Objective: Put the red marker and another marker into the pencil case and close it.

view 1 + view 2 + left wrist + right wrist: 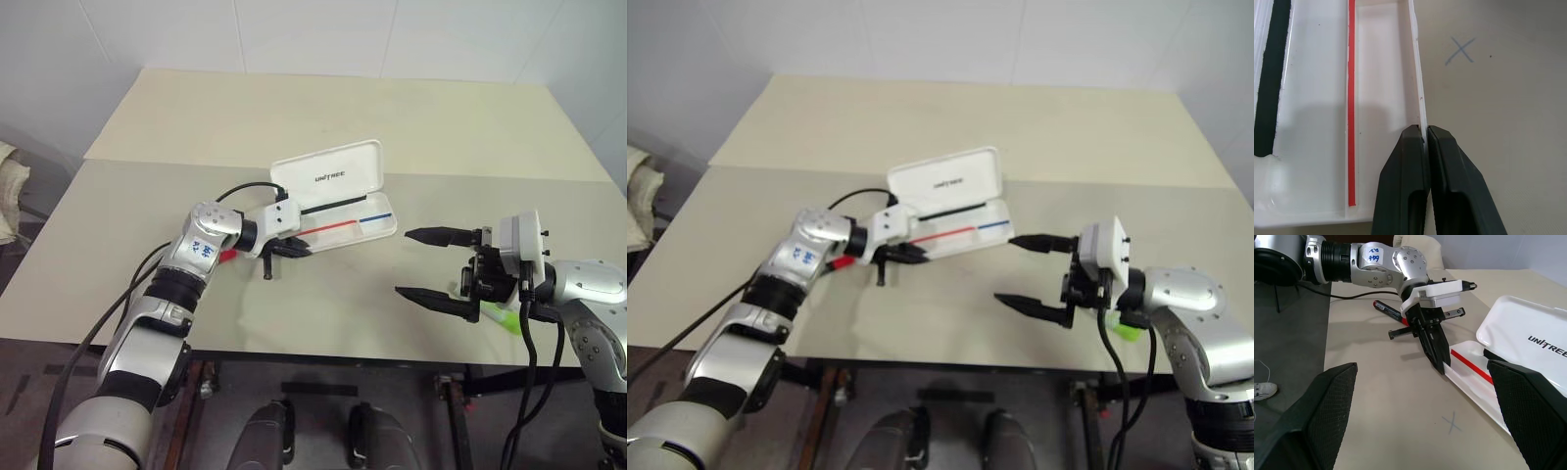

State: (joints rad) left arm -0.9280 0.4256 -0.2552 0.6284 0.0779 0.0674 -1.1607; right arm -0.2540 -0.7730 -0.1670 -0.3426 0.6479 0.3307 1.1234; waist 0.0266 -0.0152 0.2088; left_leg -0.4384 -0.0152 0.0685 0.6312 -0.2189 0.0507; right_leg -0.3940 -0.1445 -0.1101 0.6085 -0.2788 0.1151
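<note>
Nearest the head camera, at the lower right of the frame, the right gripper (437,265) hangs over the front edge of the table (294,127) with its two black fingers spread wide apart and nothing between them; it points toward the centre of the frame. Just behind and below its wrist, at the table's front right edge, a lime-green highlighter (505,318) lies partly hidden by the arm.

At centre frame the case (338,196) sits open on the table. Its lid stands tilted up toward the back, showing the dark print, and its tray lies flat with a red and a blue stripe along the inside. No marker can be seen in the tray.

From the left, the left gripper (297,251) reaches to the tray's left end. In the left wrist view its fingers (1405,186) are pressed together on the thin white front wall of the tray, which runs straight up out of the pinch. A small pencilled X (1460,50) marks the table beside the tray in that view.

Left of the case, the red marker (1388,310) lies flat on the table under the left forearm, well apart from the tray; the right wrist view shows it in the upper middle, behind the left gripper.
</note>
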